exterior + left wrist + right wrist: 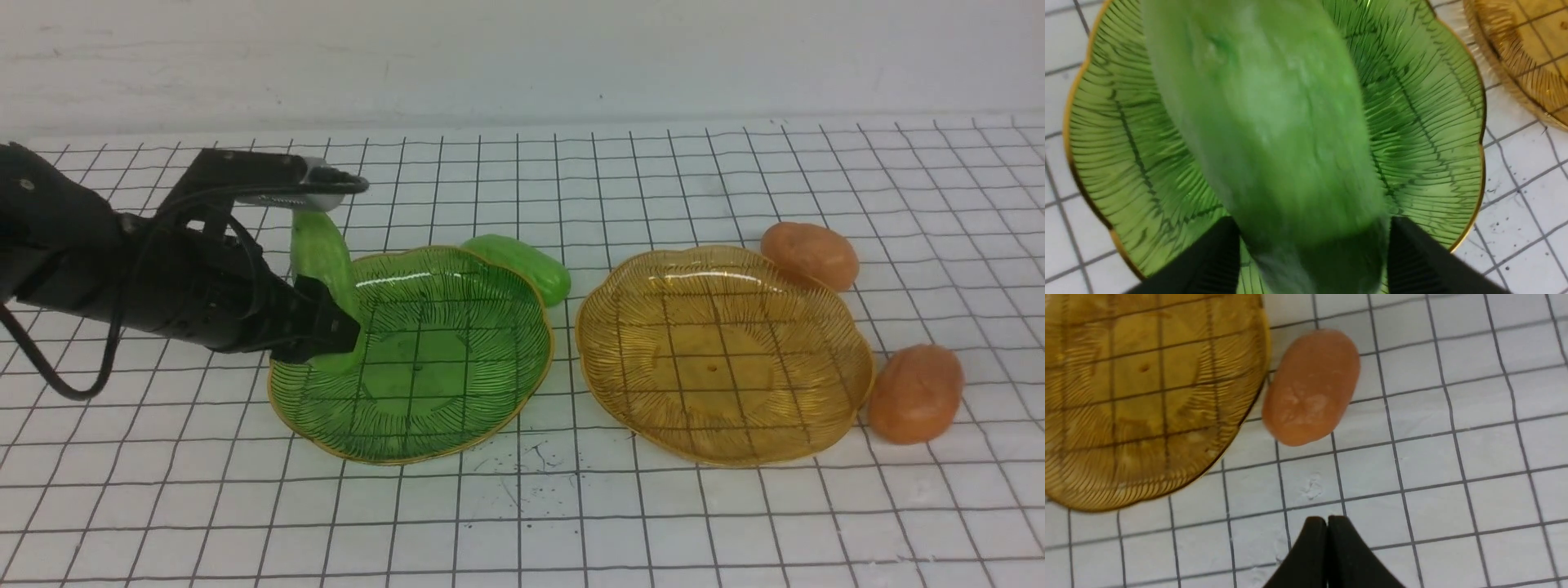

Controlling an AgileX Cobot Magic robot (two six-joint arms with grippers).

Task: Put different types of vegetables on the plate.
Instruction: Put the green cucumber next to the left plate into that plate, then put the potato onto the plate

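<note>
Green on green makes the left side hard to read. A light-green cucumber piece stands nearly upright over the green plate at about its 9 o'clock rim. Its lower end is lost behind a black finger and the glassy plate wall, so whether it touches the plate cannot be told. The left gripper is turned so that one finger lies in front of the piece and one behind. Its jaws stand wide on either side, and whether they press on the piece or have let it go cannot be told. In the left wrist view the piece is a blurred smear filling the middle, with the two dark fingertips blurred too.

A second cucumber lies on the table at the green plate's 1 o'clock, its near side hidden by the rim. The amber plate sits just beside the green one, at its 3 o'clock. The far potato lies at the amber plate's 1 o'clock, partly covered by the rim. The near potato is at 4 o'clock, right against the rim.

The right gripper is outside the front view. Its wrist view shows the fingers clenched together on nothing above the table. Ahead of them are a potato and the amber plate, which is cut off by the frame; which potato this is cannot be told.

The table is white with a black grid. Dark specks lie at the green plate's 4 to 5 o'clock. A plain white wall closes the back, and a black cable loops under the left arm.
</note>
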